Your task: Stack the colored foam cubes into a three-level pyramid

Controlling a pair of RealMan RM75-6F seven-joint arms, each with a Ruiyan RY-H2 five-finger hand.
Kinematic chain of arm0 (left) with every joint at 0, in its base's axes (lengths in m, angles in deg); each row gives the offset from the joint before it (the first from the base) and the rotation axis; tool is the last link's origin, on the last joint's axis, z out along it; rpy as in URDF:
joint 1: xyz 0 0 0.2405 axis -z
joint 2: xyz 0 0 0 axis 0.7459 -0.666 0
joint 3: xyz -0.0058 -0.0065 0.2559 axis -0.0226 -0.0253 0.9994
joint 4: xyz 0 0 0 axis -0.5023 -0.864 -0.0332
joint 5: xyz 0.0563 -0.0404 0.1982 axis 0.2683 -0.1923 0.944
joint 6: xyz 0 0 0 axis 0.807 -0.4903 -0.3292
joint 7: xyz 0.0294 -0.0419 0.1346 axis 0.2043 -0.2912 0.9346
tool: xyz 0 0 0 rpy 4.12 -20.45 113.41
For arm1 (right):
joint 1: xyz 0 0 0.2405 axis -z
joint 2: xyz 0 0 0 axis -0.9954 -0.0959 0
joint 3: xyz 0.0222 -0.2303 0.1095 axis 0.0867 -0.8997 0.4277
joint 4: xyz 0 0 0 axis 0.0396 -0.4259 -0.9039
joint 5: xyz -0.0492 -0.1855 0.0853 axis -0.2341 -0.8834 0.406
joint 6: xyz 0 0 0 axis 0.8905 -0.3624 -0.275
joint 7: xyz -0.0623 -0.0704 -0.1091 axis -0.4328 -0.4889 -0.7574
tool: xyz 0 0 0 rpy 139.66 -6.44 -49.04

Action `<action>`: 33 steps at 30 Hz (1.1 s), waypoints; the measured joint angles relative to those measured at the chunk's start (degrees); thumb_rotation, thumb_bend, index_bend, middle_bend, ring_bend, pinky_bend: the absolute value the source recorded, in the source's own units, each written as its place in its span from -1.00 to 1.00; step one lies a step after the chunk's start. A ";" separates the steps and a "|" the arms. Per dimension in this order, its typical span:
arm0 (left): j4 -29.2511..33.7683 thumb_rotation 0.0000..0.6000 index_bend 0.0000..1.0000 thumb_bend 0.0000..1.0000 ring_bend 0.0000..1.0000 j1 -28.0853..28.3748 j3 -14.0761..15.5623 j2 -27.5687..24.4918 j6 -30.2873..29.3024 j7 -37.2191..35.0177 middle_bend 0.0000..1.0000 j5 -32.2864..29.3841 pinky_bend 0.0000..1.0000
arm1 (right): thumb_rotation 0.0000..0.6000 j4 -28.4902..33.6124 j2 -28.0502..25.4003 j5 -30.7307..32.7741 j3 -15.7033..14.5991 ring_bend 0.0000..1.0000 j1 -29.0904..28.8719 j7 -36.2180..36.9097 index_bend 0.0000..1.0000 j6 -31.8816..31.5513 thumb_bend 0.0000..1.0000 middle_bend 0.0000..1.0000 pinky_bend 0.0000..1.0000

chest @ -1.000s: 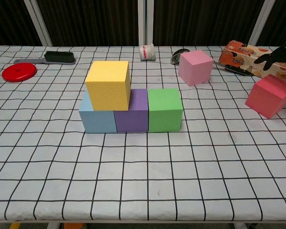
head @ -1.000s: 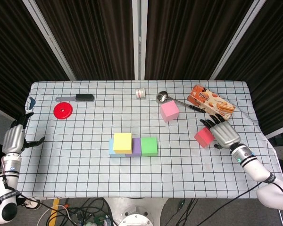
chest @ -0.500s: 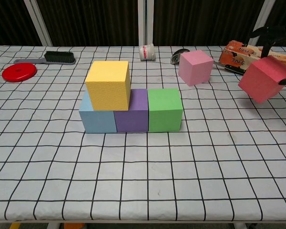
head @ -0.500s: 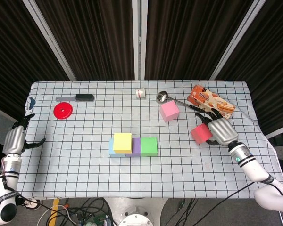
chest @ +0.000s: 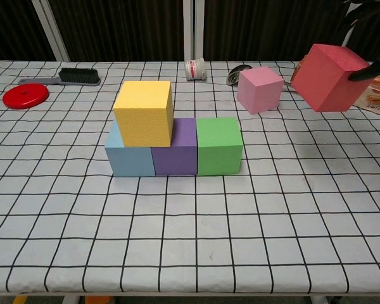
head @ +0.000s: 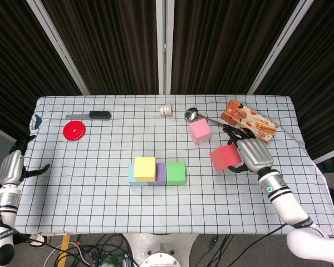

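Six cubes: three in a base row, one on top, one loose, one held.
Right hand (head: 250, 154): fingers wrapped round the red cube (chest: 330, 77), holding it tilted and clear of the worktop (head: 100, 194); in the chest view a dark thumb shows across the cube's right side, with more fingers above it.
Red cube: in the right hand's grasp, on the side of the hand toward the stack.
Pink cube (head: 200, 132): just beyond the right hand, resting on the worktop, apart from the red cube.
Base row: blue cube (chest: 128, 155), purple cube (chest: 175, 149) and green cube (chest: 219, 145), side by side and touching, well to the left of the right hand.
Yellow cube (chest: 144, 113): on top of the row, over the blue and purple cubes.
Left hand (head: 13, 167): off the worktop's left edge, fingers apart, holding nothing, far from every cube.
Snack box (head: 249, 120): just behind the right hand.
Ladle (head: 192, 115): behind the pink cube.
Red disc (head: 74, 130) and brush (head: 96, 115): far corner nearest the left hand.
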 measured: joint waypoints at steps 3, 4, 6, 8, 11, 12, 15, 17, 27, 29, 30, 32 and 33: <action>-0.20 1.00 -0.77 -0.68 -0.98 -0.61 -0.06 -0.57 0.20 -1.51 -0.78 0.43 -0.82 | 1.00 3.19 1.24 9.80 0.88 -0.75 -4.94 -8.93 -1.00 -2.97 -0.61 0.14 -1.00; -0.29 1.00 -0.77 -0.68 -0.98 -0.83 -0.09 -0.83 0.34 -2.06 -0.78 0.52 -0.82 | 1.00 4.02 2.18 13.52 1.30 -0.75 -7.16 -11.50 -1.00 -4.24 -0.61 0.15 -1.00; -0.46 1.00 -0.77 -0.68 -0.98 -1.17 -0.15 -1.14 0.53 -2.80 -0.78 0.59 -0.82 | 1.00 4.80 4.10 18.59 1.97 -0.75 -10.67 -14.85 -1.00 -6.26 -0.60 0.15 -1.00; -0.70 1.00 -0.77 -0.68 -0.98 -1.55 -0.21 -1.38 0.76 -3.61 -0.78 0.62 -0.82 | 1.00 5.23 7.08 23.62 2.81 -0.75 -14.98 -18.78 -1.00 -8.76 -0.60 0.16 -1.00; -1.32 1.00 -0.77 -0.68 -0.98 -2.01 -0.17 -1.57 1.19 -4.42 -0.78 0.68 -0.82 | 1.00 5.31 11.78 29.11 4.04 -0.74 -20.29 -23.34 -1.00 -12.67 -0.60 0.17 -1.00; -1.49 1.00 -0.77 -0.68 -0.98 -2.10 -0.16 -1.59 1.35 -4.68 -0.78 0.67 -0.82 | 1.00 5.27 13.05 30.29 4.40 -0.73 -21.50 -24.36 -1.00 -13.83 -0.60 0.17 -1.00; -2.14 1.00 -0.77 -0.68 -0.98 -2.37 -0.16 -1.58 1.94 -5.57 -0.78 0.66 -0.82 | 1.00 5.15 16.28 33.03 5.38 -0.73 -24.34 -26.81 -1.00 -17.19 -0.60 0.18 -1.00; -2.59 1.00 -0.77 -0.68 -0.98 -2.49 -0.23 -1.55 2.25 -6.04 -0.78 0.70 -0.82 | 1.00 5.25 17.74 34.55 5.89 -0.73 -25.64 -28.07 -1.00 -18.95 -0.60 0.18 -1.00; -3.21 1.00 -0.77 -0.68 -0.98 -2.72 -0.59 -1.16 2.86 -6.77 -0.78 1.21 -0.82 | 1.00 6.79 22.32 38.41 7.24 -0.73 -28.93 -31.77 -1.00 -26.08 -0.58 0.18 -1.00; -3.21 1.00 -0.77 -0.68 -0.98 -2.86 -0.60 -1.16 2.88 -6.97 -0.78 1.30 -0.82 | 1.00 6.91 23.50 38.98 7.50 -0.73 -29.66 -32.63 -1.00 -27.37 -0.58 0.18 -1.00; -3.21 1.00 -0.77 -0.68 -0.98 -2.94 -0.61 -1.17 2.87 -7.07 -0.78 1.35 -0.82 | 1.00 6.90 24.01 39.20 7.63 -0.73 -29.95 -32.95 -1.00 -27.84 -0.58 0.18 -1.00; -3.24 1.00 -0.77 -0.68 -0.98 -3.11 -0.61 -1.23 2.87 -7.27 -0.78 1.49 -0.82 | 1.00 6.66 25.14 39.74 7.97 -0.73 -30.63 -33.71 -1.00 -28.69 -0.58 0.18 -1.00; -3.28 1.00 -0.77 -0.68 -0.98 -3.18 -0.60 -1.24 2.88 -7.33 -0.78 1.53 -0.82 | 1.00 6.46 25.58 39.99 8.14 -0.73 -30.91 -34.02 -1.00 -28.92 -0.58 0.18 -1.00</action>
